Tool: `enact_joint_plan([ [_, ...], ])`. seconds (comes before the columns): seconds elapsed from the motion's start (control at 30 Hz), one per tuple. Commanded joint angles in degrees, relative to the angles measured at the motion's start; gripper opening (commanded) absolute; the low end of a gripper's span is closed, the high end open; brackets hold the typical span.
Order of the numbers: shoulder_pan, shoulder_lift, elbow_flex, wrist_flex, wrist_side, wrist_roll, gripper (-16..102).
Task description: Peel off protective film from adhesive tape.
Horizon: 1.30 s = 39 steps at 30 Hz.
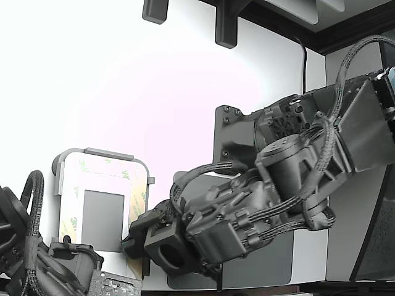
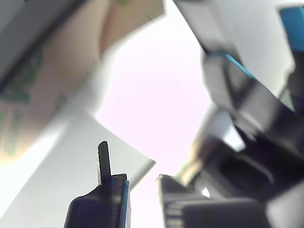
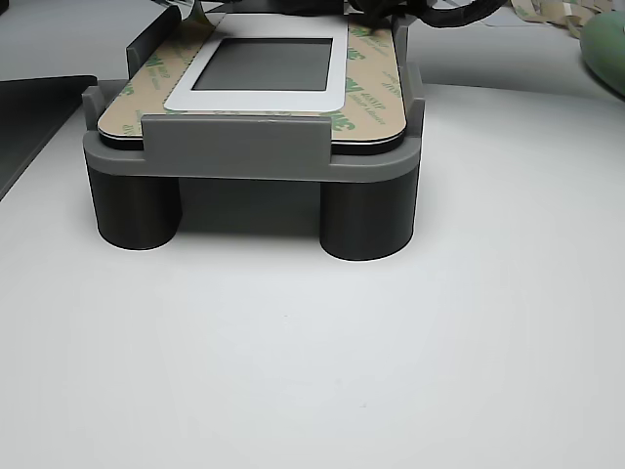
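We've got the gripper (image 1: 137, 235) down at a corner of the tray frame (image 1: 102, 154), fingers (image 2: 103, 159) right at the edge of the protective film (image 1: 137, 197). Wrist view is blurry: a narrow gap shows between the two fingers, but we can't tell whether any liner sits in it. Film lies just beyond the fingertips, tan w/ green logos, covering the adhesive tape (image 3: 369, 93) border around the grey panel (image 3: 269, 63).

To do this step well, we'd catch only the liner's lifted end, not the tape under it, pinch firmly, then pull low and back along the strip so it peels w/o tearing.

The tray frame stands on two dark round legs (image 3: 368, 220) on the white desk (image 3: 312, 371); inside it sits the panel, its liner-faced border looking mostly covered.
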Motion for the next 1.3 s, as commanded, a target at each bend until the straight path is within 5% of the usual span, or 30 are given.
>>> enact_joint_plan([
  [0.0, -1.49, 6.5, -2.55, 8.7, 1.23, 1.32, 84],
  [0.1, -1.93, 15.12, -0.53, 14.85, 2.81, 3.43, 99],
  [0.37, -13.1, 31.29, 4.39, 20.13, -2.64, 13.45, 99],
  [0.5, -27.33, 45.97, 17.67, 8.61, -16.61, 29.88, 84],
  [0.6, -32.87, 55.02, 23.12, 2.64, -18.02, 59.06, 100],
  [0.63, -35.33, 57.83, 24.61, 0.79, -18.02, 68.38, 100],
  [0.7, -36.65, 63.37, 27.33, -1.67, -10.55, 89.21, 100],
  [0.83, -36.91, 65.74, 28.56, 3.78, -2.37, 106.61, 100],
  [1.07, -37.0, 66.01, 33.84, 11.34, 1.14, 109.69, 100],
  [1.27, -37.0, 66.01, 37.62, 10.46, 1.14, 109.78, 100],
])
